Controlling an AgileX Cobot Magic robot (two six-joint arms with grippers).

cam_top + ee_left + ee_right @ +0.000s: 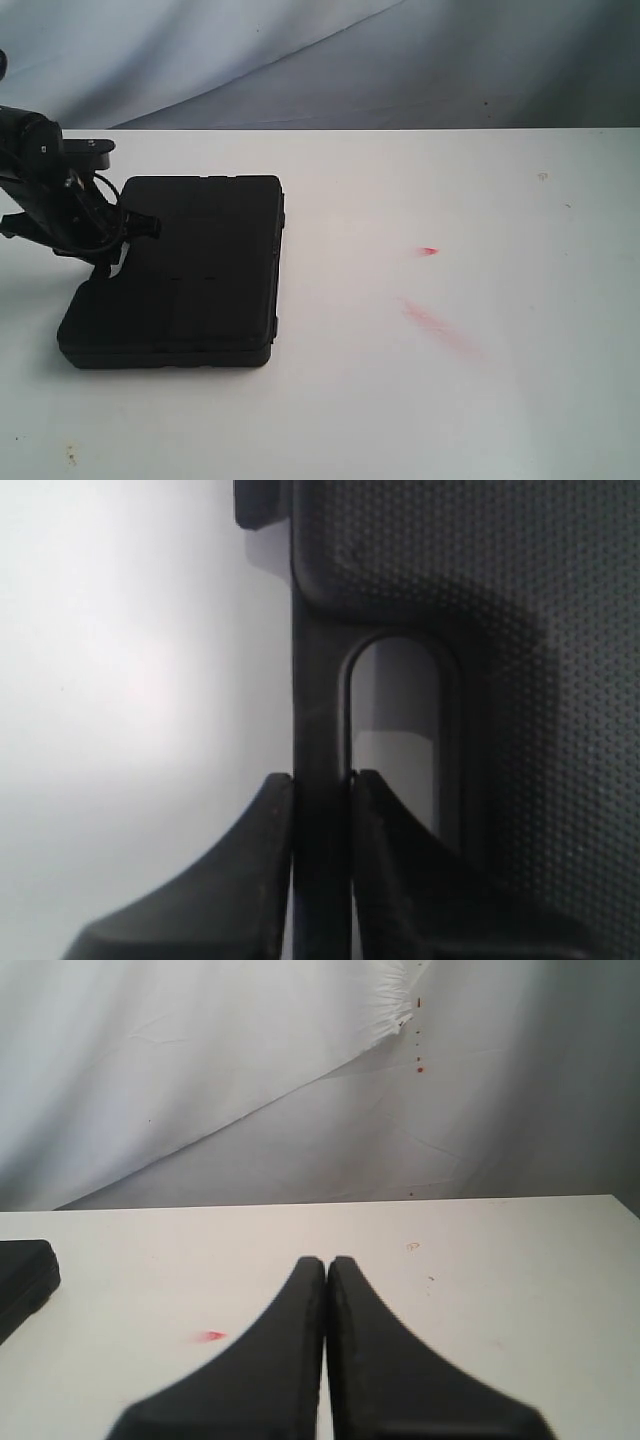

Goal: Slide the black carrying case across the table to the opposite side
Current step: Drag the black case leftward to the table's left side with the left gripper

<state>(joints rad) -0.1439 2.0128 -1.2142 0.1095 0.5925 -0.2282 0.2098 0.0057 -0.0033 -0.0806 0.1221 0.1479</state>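
Note:
The black case [185, 270] lies flat on the left half of the white table [450, 400]. My left gripper [112, 262] stands at the case's left edge and is shut on the handle bar. In the left wrist view the two fingers clamp the bar [320, 730], one outside the case, the other in the handle slot [398, 730]; the gripper [321, 776] is closed around it. My right gripper [326, 1260] is shut and empty, held above the table, and does not show in the exterior view. A corner of the case [22, 1278] shows in the right wrist view.
Red smears [440, 325] and a small red mark [428, 251] lie on the table right of the case. A grey-white cloth backdrop [330, 60] hangs behind the far table edge. Small specks [543, 177] dot the surface at the far right.

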